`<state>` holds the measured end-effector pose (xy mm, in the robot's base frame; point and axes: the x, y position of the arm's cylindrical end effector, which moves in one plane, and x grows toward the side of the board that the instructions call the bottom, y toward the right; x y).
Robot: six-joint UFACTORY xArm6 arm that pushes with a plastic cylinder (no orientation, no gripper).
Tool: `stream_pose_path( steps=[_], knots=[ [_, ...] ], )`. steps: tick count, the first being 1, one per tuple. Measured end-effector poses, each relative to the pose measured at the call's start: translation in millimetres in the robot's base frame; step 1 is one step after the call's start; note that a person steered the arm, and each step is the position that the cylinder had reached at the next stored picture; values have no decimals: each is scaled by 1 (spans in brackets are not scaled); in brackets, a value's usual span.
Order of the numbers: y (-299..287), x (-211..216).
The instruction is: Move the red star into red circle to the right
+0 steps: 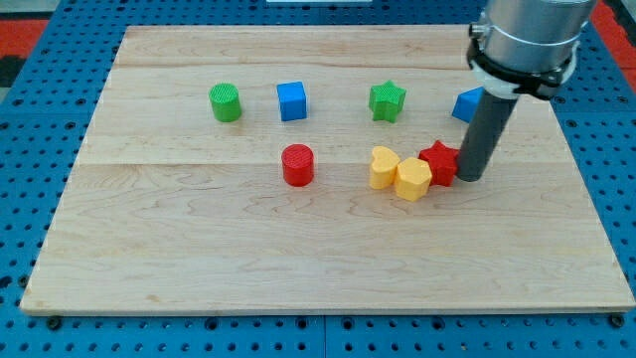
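The red star (438, 160) lies right of the board's middle, touching a yellow hexagon (413, 179) on its left. My tip (470, 179) stands against the star's right side. The red circle (297, 164), a short red cylinder, sits well to the view's left of the star, with a yellow heart (384, 167) and the hexagon between them.
A green cylinder (226, 102), a blue cube (291, 100) and a green star (388, 100) stand in a row nearer the view's top. A blue block (467, 104) is partly hidden behind my rod. The wooden board (149, 259) lies on a blue pegboard.
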<state>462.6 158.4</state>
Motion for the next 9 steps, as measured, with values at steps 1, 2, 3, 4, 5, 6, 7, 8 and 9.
stream_pose_path(
  steps=[1, 2, 3, 4, 5, 6, 7, 8, 9],
  knots=[
    [-6, 0],
    [-11, 0],
    [-53, 22],
    [-117, 32],
    [-98, 27],
    [-62, 14],
    [-108, -3],
    [-187, -3],
    [-203, -2]
  ],
)
